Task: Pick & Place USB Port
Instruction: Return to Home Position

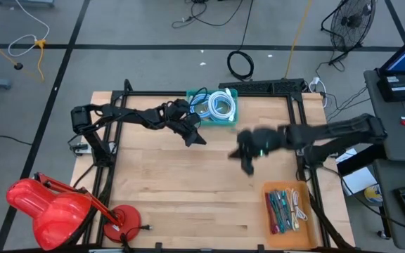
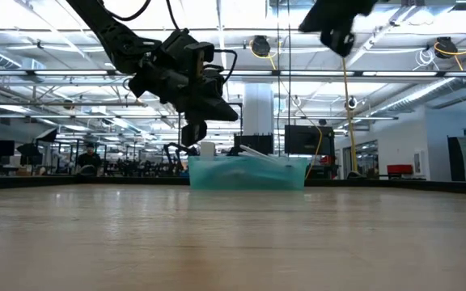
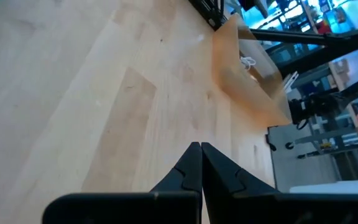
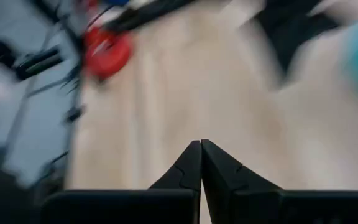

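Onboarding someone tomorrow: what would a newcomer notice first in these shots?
Two dark arms hang over the middle of the wooden table, left gripper and right gripper both shut and empty. A blue bin with a coiled white cable sits at the far edge, an orange bin of cables at the near right corner. A big red lamp stands at the near left corner.
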